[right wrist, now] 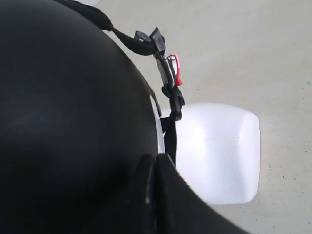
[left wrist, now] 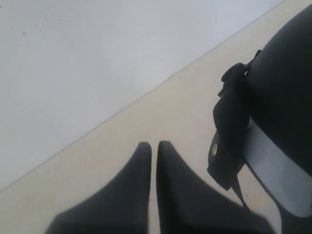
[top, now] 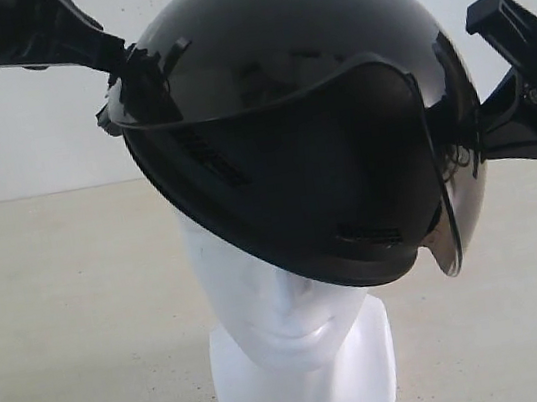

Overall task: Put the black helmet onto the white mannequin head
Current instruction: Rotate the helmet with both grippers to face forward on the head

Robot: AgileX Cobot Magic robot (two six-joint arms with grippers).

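**Exterior view.**
- Item 1: rounded, glossy black helmet [top: 289,66] with a smoky tinted visor [top: 362,147]. It sits tilted over the crown of item 2, lower toward the view's right. It covers the forehead and eyes, and the nose, lips and chin show below its rim.
- Item 2: smooth, bald white mannequin head [top: 286,320] on a blocky white neck base [top: 318,396]. It stands upright on the pale beige desk [top: 67,342] before a plain white wall [top: 18,147].
- Item 3: left pincer [top: 117,67], dark, reaching in from the upper left and meeting the helmet at its upper left edge.
- Item 4: right pincer [top: 504,120], dark, meeting the helmet's right side. Neither pincer's opening can be read from this view.

**Left wrist view.**
- Two dark fingers [left wrist: 141,185] lie almost together, with only a thin slit between them and desk showing through it. Nothing is seen in the slit.
- The helmet shell is beside the fingers, with a dark strap pad [left wrist: 229,131] hanging at its edge. No contact can be made out here.

**Right wrist view.**
- The fingers are closed to a hairline seam, with the tips lying against the helmet's shell near its rim. Whether anything thin is pinched between them cannot be told.
- A black chin strap [right wrist: 124,39] with a red-tabbed metal buckle [right wrist: 171,70] hangs beside the shell.
- The white neck base stands on the desk beyond the rim.
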